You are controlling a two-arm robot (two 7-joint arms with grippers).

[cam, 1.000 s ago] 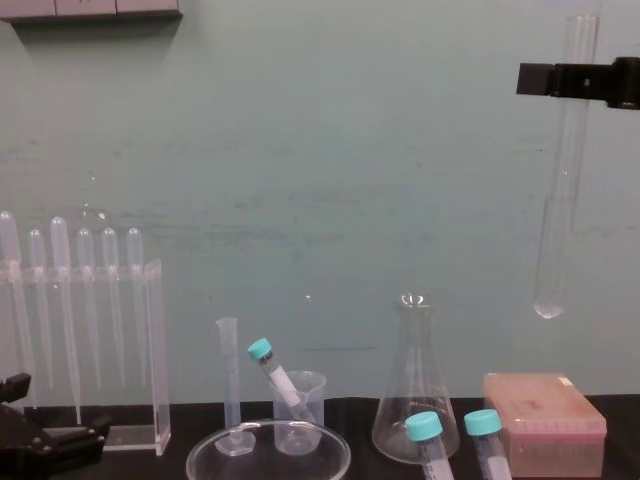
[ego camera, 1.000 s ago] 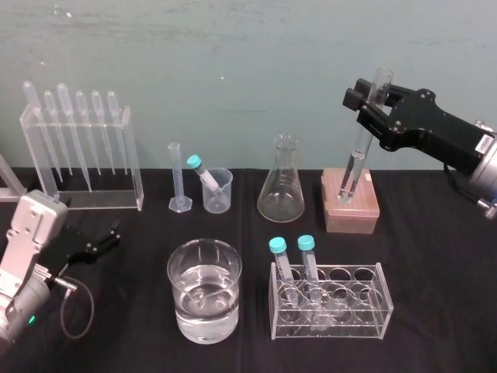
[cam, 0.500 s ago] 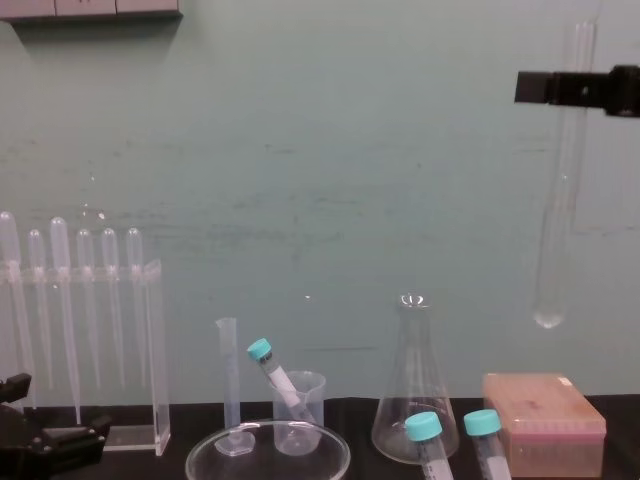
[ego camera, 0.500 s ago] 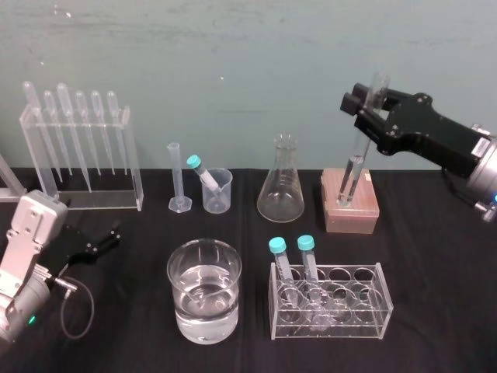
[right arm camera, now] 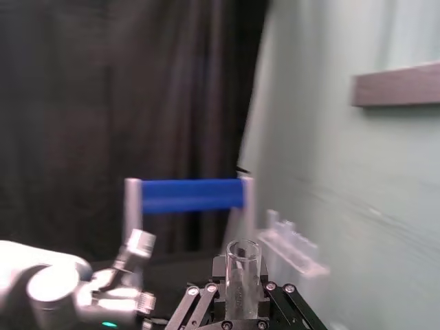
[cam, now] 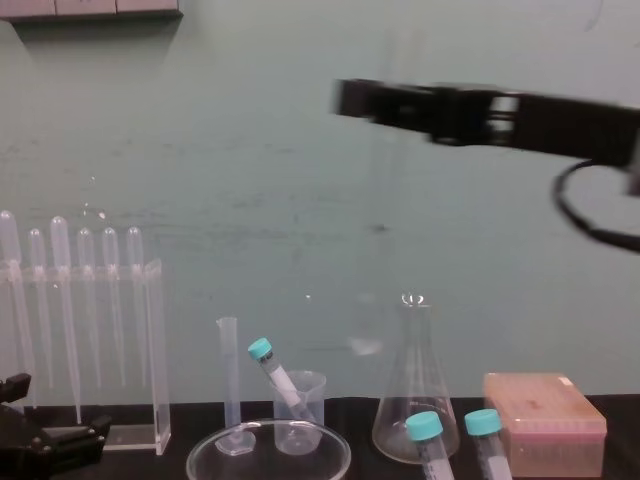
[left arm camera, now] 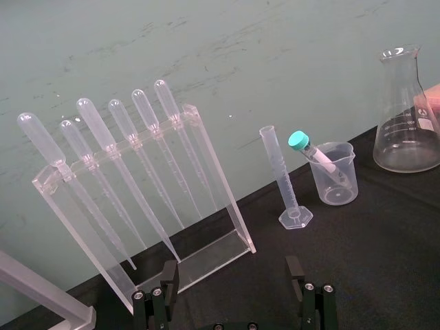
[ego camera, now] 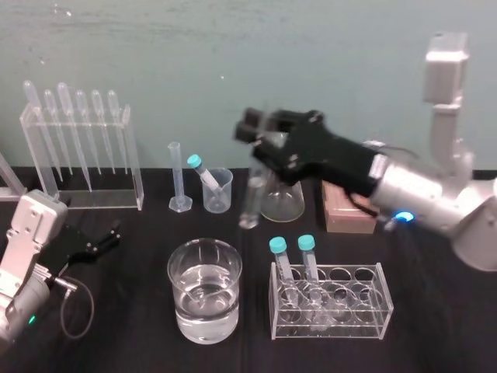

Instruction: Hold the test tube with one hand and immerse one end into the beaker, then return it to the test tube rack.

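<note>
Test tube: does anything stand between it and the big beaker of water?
Nothing visible does. The right gripper holds the test tube in the air, behind and right of the beaker. The flask stands farther back. The left gripper rests idle at the left.

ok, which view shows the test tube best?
Head view: the test tube hangs full-length from the right gripper, beside the flask. Right wrist view gives its open top, clamped. Chest view gives a faint streak. Left gripper sits parked, far left.
</note>
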